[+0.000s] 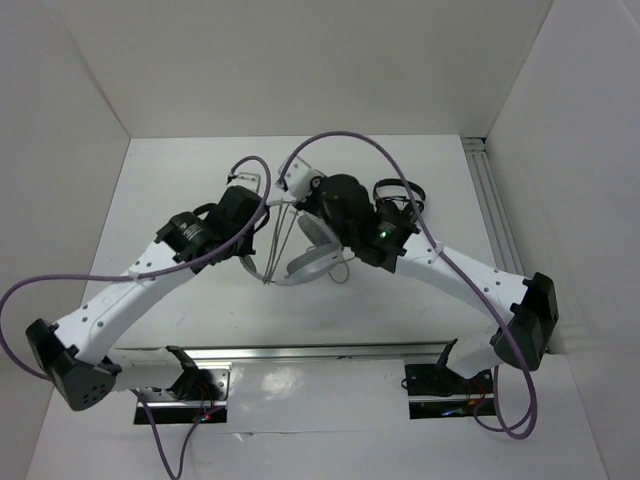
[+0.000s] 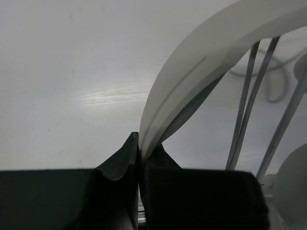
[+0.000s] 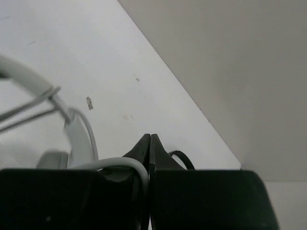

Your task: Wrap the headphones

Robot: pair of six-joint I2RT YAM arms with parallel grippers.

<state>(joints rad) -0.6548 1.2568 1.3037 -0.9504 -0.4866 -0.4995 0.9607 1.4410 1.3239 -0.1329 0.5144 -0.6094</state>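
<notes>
Left wrist view: left gripper (image 2: 139, 149) jaws pinch one light-grey over-ear headphones (image 2: 192, 72); right wrist view: right gripper (image 3: 150, 143) jaws closed beside one thin grey cable (image 3: 125, 163).

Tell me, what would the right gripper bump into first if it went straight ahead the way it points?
Most likely the bare white table, then the wall behind it. The right gripper, jaws shut, aims past the headphones, which are off to one side. Depth is hard to judge.

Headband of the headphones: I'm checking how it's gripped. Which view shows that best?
Left wrist: close up, the left gripper is shut on the headband. Top external shows it as a thin arc under the arms; right wrist catches a sliver.
</notes>
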